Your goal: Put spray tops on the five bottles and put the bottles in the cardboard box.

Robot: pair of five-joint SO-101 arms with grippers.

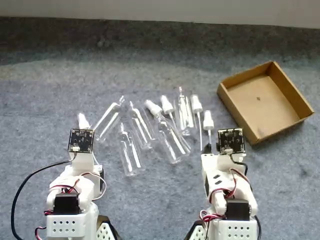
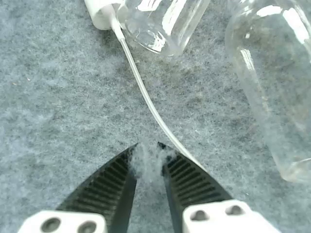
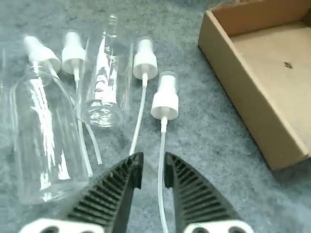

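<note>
We find the left gripper [image 2: 148, 150] and right gripper [image 3: 153, 162] slightly parted, empty, each low beside the tube of a spray top [image 3: 164, 99], likely staged for a first pick.

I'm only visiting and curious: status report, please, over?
Left end effector open, empty; right end effector open, empty. Bottles and spray tops lying on carpet, none in box. Nothing blocks the box.

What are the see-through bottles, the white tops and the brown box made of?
The bottles are clear and glossy, likely plastic, maybe glass: the carpet shows through and light glints. The spray tops seem to be smooth white plastic. The cardboard box is dull brown cardboard, with thin flat walls.
</note>
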